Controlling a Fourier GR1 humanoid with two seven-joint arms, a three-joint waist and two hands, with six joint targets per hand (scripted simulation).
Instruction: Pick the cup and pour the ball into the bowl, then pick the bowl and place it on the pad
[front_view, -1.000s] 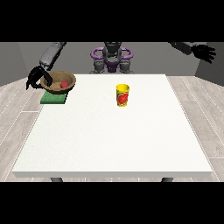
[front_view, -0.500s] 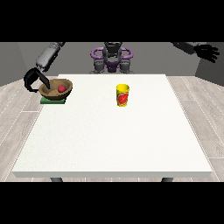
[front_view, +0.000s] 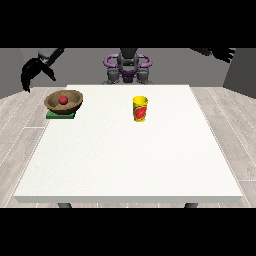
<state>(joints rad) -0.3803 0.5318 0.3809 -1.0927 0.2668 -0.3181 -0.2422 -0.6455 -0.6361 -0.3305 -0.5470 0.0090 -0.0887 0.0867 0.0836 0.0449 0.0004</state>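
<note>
Hand (front_view: 31, 71) now off round wooden bowl (front_view: 63, 101)

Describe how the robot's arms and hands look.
Both hands are black: the hand at the view's left and the hand at the view's right. The arm at the view's left is grey. No cables or markings can be made out.

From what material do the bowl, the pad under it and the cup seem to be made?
The bowl looks like wood with a dull finish: brown, with darker streaks. The pad seems to be a flat green mat, perhaps foam or rubber; its surface is plain and matte. The cup looks like plastic or printed paper: bright yellow with a red picture. None of this is certain.
</note>
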